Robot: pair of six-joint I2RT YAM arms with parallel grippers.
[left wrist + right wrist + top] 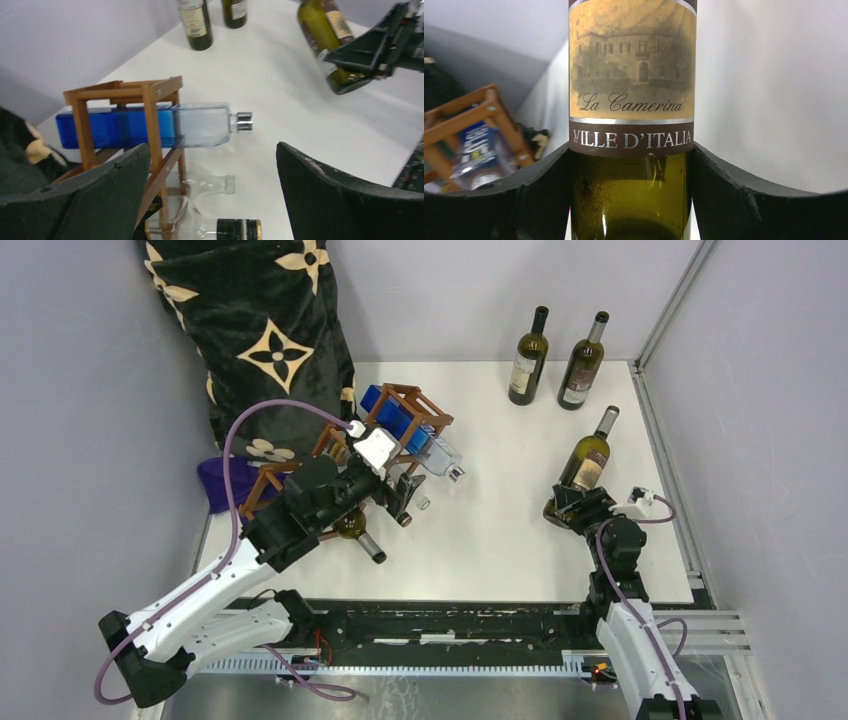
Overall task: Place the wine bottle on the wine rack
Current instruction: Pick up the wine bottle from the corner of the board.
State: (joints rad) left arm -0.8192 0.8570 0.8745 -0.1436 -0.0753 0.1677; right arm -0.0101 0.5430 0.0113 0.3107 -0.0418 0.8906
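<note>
While R gripper [631, 185] clamps wine bottle [590, 460], we're mid-task.
L gripper [215, 187] wide open, empty; wine rack [152, 120] placement pending.

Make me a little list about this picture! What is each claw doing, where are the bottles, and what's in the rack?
right claw: shut on a wine bottle, which is tilted
left claw: open, empty, next to the rack
rack: brown wooden bars, in front of the left arm
rack top: blue bottle lying flat
rack lower down: clear bottle and dark bottle
back of table: two bottles standing
job: wine bottle not on the rack yet
</note>
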